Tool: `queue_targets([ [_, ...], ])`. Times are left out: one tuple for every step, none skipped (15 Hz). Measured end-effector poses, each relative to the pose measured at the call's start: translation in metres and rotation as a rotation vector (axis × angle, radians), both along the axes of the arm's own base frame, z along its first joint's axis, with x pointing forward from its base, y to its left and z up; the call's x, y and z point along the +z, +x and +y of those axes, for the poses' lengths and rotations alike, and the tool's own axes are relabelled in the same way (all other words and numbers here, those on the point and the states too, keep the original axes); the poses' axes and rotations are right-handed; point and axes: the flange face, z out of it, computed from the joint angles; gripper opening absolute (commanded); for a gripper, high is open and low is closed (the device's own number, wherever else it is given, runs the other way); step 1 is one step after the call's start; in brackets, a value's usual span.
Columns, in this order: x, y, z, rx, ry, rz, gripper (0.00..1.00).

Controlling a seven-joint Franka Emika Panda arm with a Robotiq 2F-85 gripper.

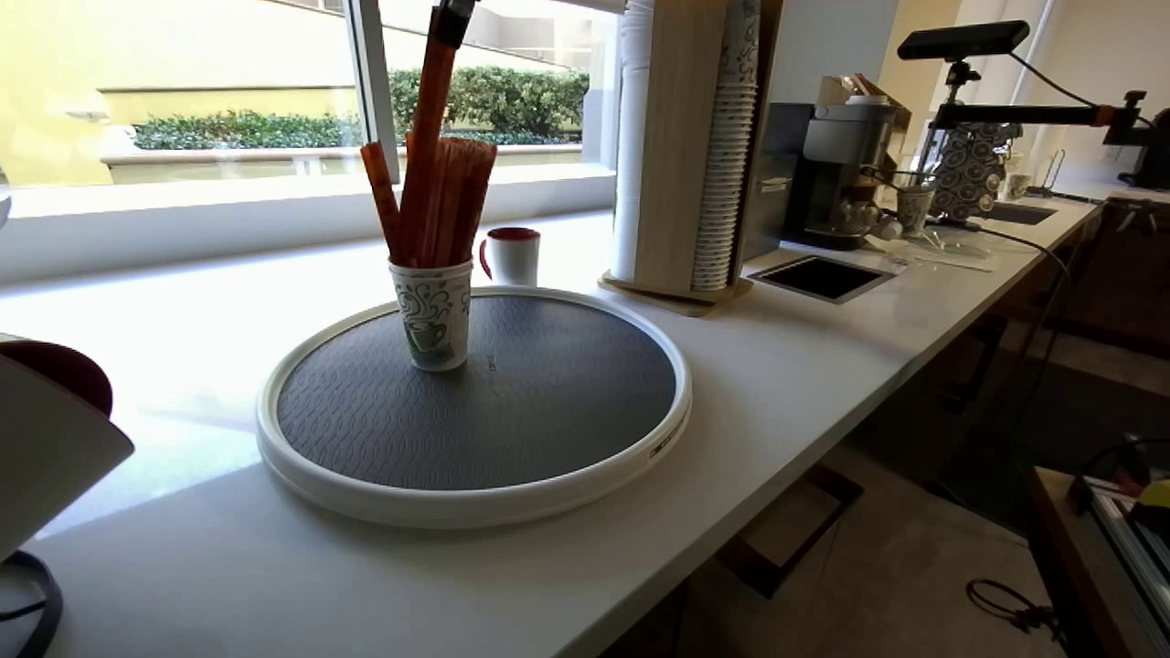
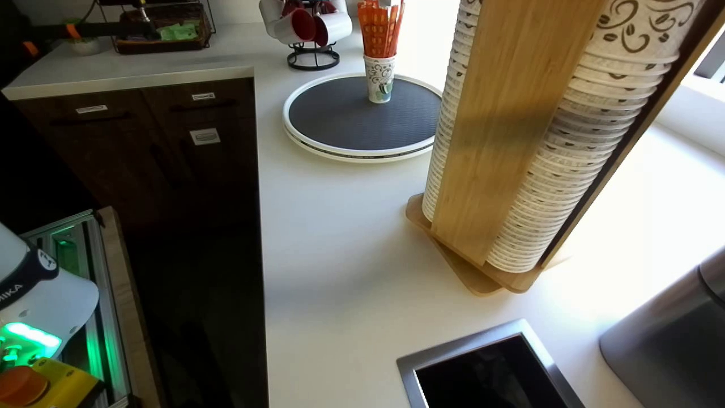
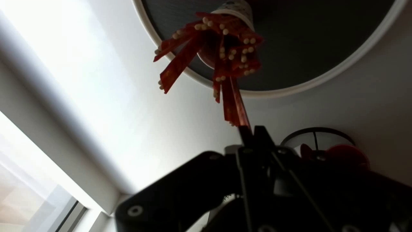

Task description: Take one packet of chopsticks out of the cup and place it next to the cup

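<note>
The white paper cup (image 1: pixel 434 315) with a green-grey print stands upright on the dark round tray (image 1: pixel 475 512); it also shows at the top of the wrist view (image 3: pixel 236 11) and in an exterior view (image 2: pixel 379 79). Several orange-red packets (image 1: pixel 462 196) stand in it. My gripper (image 1: pixel 454 23) is shut on one packet of chopsticks (image 1: pixel 428 110) near its top. That packet rises well above the bunch, and its lower part is still in the cup. In the wrist view the fingertips (image 3: pixel 252 129) pinch its end. Another raised packet (image 3: pixel 229 103) lies right beside it.
A tall wooden stand with stacked cups (image 1: pixel 676 155) is beside the tray. A white mug with red inside (image 1: pixel 516 260) stands behind the cup. A mug rack (image 2: pixel 314 59) is close to the tray's other side. A window borders the counter.
</note>
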Motion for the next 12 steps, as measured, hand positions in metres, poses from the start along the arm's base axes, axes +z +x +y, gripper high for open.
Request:
queue_targets([
  [0.004,-0.001,0.001,-0.006,0.0,-0.002,0.02],
  [0.008,-0.001,0.003,-0.015,0.001,0.0,0.02],
  [0.011,-0.002,0.004,-0.024,0.005,0.006,0.02],
  [0.015,-0.004,0.006,-0.035,0.011,0.011,0.02],
  [0.02,-0.005,0.009,-0.045,0.018,0.014,0.02],
  [0.025,-0.006,0.012,-0.056,0.027,0.009,0.02],
  [0.032,-0.008,0.015,-0.067,0.038,0.001,0.02],
  [0.038,-0.01,0.019,-0.085,0.055,-0.002,0.02],
  [0.045,-0.013,0.022,-0.111,0.079,0.001,0.02],
  [0.051,-0.017,0.024,-0.137,0.105,0.01,0.02],
  [0.056,-0.021,0.025,-0.164,0.132,0.02,0.02],
  [0.062,-0.026,0.025,-0.194,0.161,0.033,0.02],
])
